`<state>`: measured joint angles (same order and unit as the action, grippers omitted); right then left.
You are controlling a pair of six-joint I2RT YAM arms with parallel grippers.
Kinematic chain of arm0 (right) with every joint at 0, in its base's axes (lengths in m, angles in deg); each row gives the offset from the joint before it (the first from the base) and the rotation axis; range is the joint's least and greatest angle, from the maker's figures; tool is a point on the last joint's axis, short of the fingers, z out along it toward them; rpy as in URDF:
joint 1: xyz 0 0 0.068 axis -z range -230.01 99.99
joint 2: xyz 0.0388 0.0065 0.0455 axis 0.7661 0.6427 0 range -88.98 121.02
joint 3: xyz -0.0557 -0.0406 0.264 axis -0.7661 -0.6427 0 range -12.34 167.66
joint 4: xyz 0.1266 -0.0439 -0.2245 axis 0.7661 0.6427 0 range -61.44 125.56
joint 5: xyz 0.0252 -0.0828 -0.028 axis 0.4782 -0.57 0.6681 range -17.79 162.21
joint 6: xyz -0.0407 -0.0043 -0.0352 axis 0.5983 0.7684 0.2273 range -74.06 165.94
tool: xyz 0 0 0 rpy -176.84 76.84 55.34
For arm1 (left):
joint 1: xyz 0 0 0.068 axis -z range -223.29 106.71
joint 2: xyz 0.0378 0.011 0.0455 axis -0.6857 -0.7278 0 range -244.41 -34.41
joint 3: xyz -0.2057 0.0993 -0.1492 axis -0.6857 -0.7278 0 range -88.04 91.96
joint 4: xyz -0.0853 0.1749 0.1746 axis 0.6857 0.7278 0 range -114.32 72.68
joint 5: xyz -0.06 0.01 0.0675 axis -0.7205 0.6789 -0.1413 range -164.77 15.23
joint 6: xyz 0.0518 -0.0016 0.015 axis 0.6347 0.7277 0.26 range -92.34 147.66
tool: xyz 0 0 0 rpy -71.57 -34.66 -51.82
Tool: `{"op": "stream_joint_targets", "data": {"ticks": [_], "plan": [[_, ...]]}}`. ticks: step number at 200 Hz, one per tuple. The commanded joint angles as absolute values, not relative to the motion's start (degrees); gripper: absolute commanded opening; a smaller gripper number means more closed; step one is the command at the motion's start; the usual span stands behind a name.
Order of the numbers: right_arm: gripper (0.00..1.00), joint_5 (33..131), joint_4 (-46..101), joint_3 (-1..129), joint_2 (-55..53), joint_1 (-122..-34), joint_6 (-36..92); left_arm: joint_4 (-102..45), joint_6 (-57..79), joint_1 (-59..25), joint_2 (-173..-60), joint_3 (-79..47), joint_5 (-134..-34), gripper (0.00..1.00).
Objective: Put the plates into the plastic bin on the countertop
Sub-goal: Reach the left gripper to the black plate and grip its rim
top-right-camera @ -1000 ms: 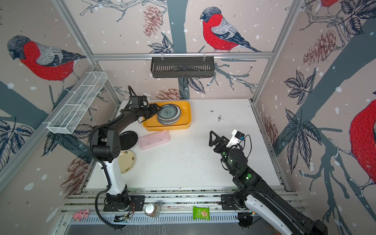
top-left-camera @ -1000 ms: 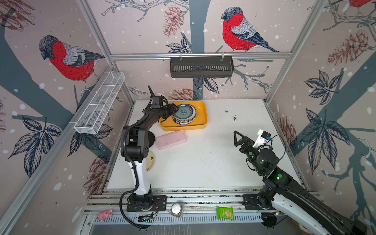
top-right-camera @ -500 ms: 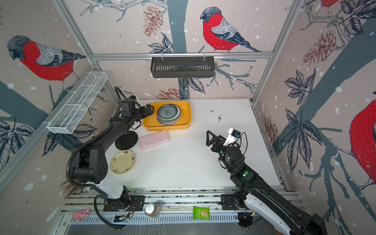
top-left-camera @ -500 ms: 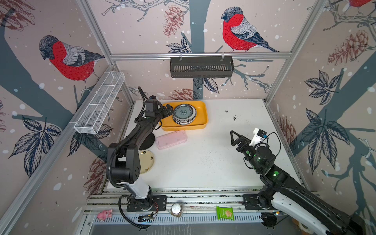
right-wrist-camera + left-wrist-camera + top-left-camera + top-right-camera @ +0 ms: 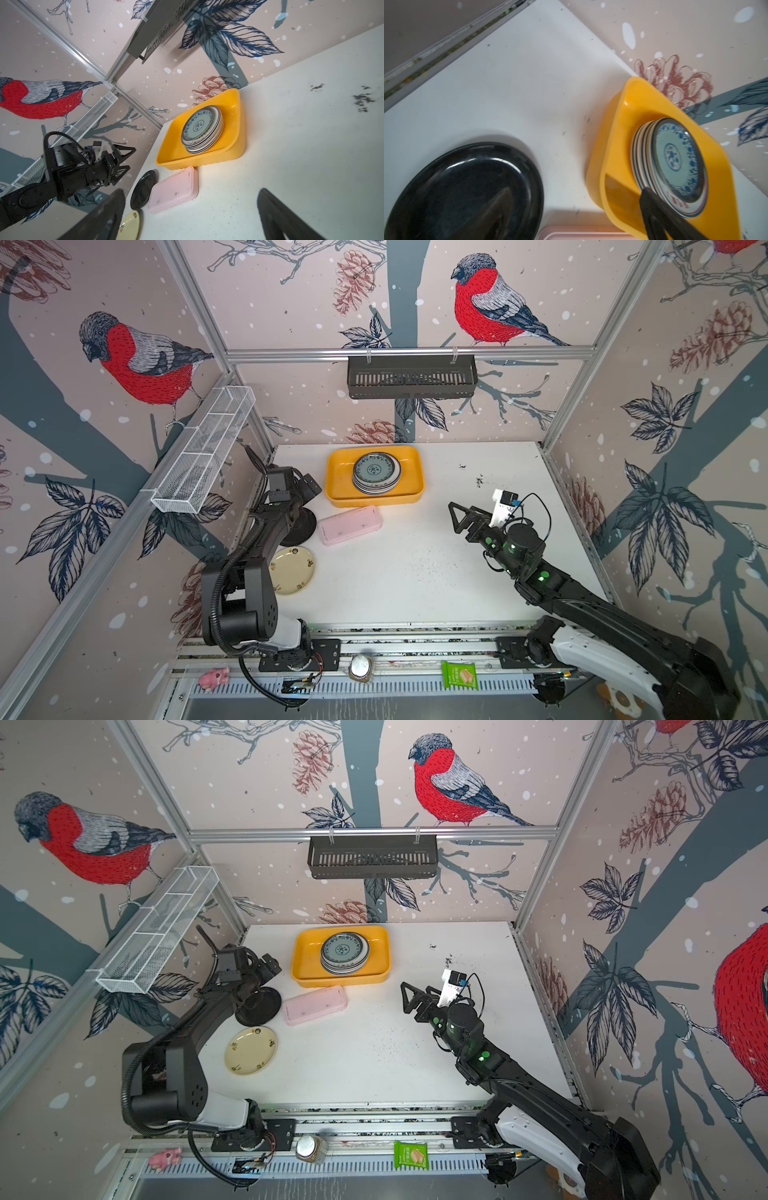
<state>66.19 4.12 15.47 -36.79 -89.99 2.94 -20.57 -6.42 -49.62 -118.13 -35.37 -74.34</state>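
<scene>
Right wrist view is showing most plates [image 5: 202, 129] sitting stacked inside the plastic bin [image 5: 239, 116]; a black plate [image 5: 143, 190] and a cream plate [image 5: 129, 226] are waiting on the countertop [image 5: 291, 145]. The left gripper [image 5: 128, 158] and right gripper [image 5: 454, 517] are hanging spread, holding nothing.

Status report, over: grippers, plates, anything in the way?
Open, empty: left gripper, right gripper. In plastic bin: plate stack; outside on countertop: black plate, cream plate. Close beside black plate: pink box.
</scene>
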Motion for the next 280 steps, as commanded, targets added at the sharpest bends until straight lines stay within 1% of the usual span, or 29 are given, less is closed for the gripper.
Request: {"op": "stream_joint_targets", "data": {"ticks": [1,23,42,86,111,141,193,212,225,245,280], "plan": [[1.00,72.83,-2.69,17.86,-32.73,-90.63,6.01,-21.54,-11.28,-50.96,-116.00,-39.70,-64.48,0.96],[1.00,75.69,-4.84,21.02,-26.71,-91.87,6.57,-24.97,-13.57,-51.60,-113.52,-45.63,-58.56,0.95],[1.00,78.67,-6.94,23.62,-21.50,-92.83,6.38,-25.19,-14.84,-52.20,-112.02,-47.95,-54.37,0.95],[1.00,87.41,-9.62,30.00,-10.76,-93.68,5.86,-27.05,-16.89,-55.63,-109.84,-53.13,-53.32,0.94],[1.00,89.78,-7.82,33.43,-7.42,-93.86,6.20,-29.69,-16.30,-59.23,-109.97,-55.73,-57.75,0.94],[1.00,89.27,-5.84,35.87,-6.01,-93.91,6.56,-30.64,-14.00,-60.50,-111.99,-55.55,-60.25,0.93],[1.00,87.61,-3.62,37.69,-5.10,-94.33,6.01,-32.83,-10.66,-62.99,-119.79,-52.94,-71.23,0.85],[1.00,85.92,-2.37,38.18,-5.23,-94.97,6.42,-31.35,-9.49,-63.72,-122.38,-50.70,-75.30,0.80],[1.00,84.48,-1.06,38.71,-5.31,-95.65,7.28,-30.03,-9.58,-63.86,-124.04,-49.39,-76.72,0.74],[1.00,82.59,0.52,39.42,-5.48,-96.47,8.29,-30.35,-9.78,-64.42,-125.81,-48.71,-78.89,0.68],[1.00,79.11,2.90,40.23,-6.07,-97.66,9.94,-30.17,-10.05,-65.56,-127.13,-48.29,-79.58,0.62]]}}
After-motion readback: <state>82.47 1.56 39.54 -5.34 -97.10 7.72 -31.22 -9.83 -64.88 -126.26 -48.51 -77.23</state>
